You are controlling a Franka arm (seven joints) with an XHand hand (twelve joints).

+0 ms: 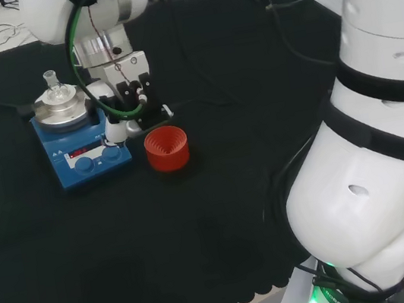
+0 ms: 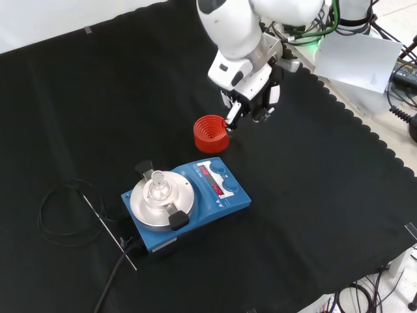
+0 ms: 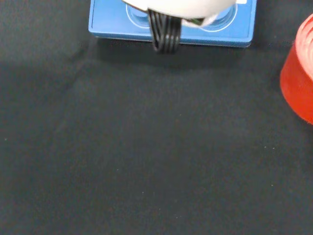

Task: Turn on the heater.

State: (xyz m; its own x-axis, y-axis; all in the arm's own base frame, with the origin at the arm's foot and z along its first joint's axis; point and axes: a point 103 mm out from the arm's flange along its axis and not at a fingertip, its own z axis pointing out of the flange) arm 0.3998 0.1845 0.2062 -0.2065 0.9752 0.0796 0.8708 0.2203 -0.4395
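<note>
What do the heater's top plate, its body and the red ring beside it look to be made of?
The top plate looks like bare metal: a silver-grey round disc with a dull sheen. The heater body seems to be blue painted metal or plastic, smooth and even; the look leaves that open. The red ring looks like moulded rubber or plastic: matt, with stepped ribs inside.

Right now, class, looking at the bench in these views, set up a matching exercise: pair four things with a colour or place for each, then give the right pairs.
Things:
1. heater
2. ribbed ring
3. small glass flask
4. hand

Descriptions:
A. red, standing on the cloth beside the heater
B. blue, with two round knobs on its front panel
C. black and white, hanging above the cloth near the ring
D. clear, sitting on the round metal plate

Pairs: 1-B, 2-A, 3-D, 4-C
</note>
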